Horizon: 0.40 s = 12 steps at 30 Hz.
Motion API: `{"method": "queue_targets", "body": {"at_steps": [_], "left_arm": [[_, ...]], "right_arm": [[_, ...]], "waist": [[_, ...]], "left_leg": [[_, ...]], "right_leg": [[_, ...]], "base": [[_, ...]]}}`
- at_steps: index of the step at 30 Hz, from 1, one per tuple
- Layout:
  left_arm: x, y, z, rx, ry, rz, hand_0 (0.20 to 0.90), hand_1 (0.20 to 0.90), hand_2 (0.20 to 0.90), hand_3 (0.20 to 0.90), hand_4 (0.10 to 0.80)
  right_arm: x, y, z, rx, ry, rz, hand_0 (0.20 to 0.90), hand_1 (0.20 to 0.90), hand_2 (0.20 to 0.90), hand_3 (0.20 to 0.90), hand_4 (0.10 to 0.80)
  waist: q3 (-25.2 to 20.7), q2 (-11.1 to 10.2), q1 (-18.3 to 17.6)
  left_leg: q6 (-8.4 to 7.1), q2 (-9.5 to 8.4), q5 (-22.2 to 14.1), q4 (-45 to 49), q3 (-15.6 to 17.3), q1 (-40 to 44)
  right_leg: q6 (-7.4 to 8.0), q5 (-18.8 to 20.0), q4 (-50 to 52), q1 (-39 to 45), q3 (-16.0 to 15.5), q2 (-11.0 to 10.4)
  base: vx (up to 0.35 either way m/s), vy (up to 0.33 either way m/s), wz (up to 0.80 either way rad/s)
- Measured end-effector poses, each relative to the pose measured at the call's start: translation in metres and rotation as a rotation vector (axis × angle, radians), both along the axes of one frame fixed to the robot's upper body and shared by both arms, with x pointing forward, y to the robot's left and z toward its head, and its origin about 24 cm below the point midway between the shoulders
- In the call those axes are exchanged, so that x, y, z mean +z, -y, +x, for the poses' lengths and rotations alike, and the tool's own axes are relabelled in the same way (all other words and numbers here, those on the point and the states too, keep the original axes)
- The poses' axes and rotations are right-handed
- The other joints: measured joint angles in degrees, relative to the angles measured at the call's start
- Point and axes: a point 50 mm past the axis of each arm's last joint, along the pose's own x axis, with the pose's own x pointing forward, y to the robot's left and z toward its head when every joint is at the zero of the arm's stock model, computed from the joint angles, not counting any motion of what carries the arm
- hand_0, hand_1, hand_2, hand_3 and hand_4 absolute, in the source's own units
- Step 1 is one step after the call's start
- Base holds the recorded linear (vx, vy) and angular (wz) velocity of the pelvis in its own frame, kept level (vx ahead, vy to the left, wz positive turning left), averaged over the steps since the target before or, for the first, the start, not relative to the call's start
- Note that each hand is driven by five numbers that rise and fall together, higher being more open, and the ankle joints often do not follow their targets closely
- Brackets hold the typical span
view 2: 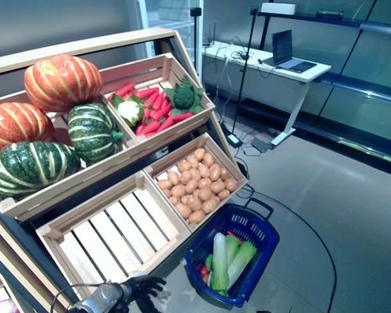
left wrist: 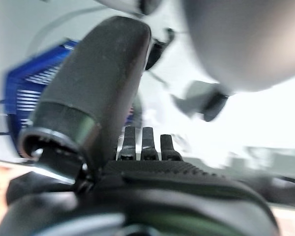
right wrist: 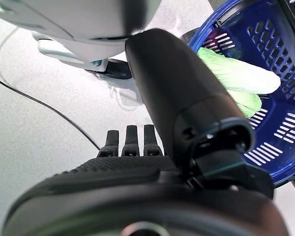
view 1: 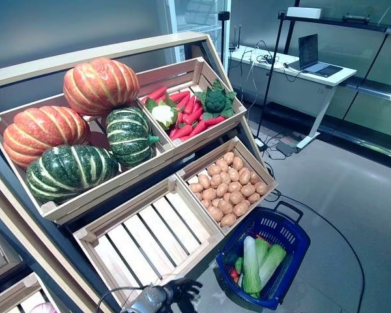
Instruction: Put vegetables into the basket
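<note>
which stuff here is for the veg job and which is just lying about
For the job: blue plastic basket, pale green cabbages in it, potatoes, red chili peppers, striped pumpkins.
Lying about: open laptop, white desk.

Mock shop in lab, wooden produce crates [view 1: 182,163], desk with laptop [view 1: 313,55]

Head views evenly lit, fairly bright, sharp; soft glare on the grey floor [view 1: 352,195] at right. Left wrist view heavily blurred, background blown out white, blue basket [left wrist: 24,93] smeared at left. Right wrist view sharp, thumb close-up soft.
</note>
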Motion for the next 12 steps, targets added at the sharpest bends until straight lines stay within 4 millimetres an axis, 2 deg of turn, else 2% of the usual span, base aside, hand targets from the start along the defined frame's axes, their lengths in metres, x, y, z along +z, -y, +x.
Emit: {"method": "queue_targets", "body": {"at_steps": [3, 12], "left_arm": [[-0.006, -0.009, -0.011, 0.034, -0.012, 0.068, 0.9, 0.9, 0.9, 0.9, 0.8], [-0.01, -0.011, -0.018, 0.139, 0.002, 0.13, 0.9, 0.9, 0.9, 0.9, 0.8]], "right_arm": [[0.0, 0.0, 0.002, 0.006, -0.001, 0.0, 0.9, 0.9, 0.9, 0.9, 0.8], [0.001, -0.002, 0.007, 0.006, 0.01, 0.005, 0.9, 0.9, 0.9, 0.9, 0.8]], "waist": [[0.03, 0.07, 0.21], [-0.01, 0.72, 0.87]], "left_leg": [[0.0, 0.0, 0.0, 0.0, -0.03, -0.04], [0.0, 0.0, -0.01, 0.01, -0.16, 0.02]], "right_leg": [[-0.12, -0.07, -0.01, -0.1, -0.03, 0.0], [-0.21, -0.13, -0.03, 0.01, -0.22, 0.0]], "base": [[-0.01, -0.001, 0.0], [0.0, 0.0, 0.0]]}}
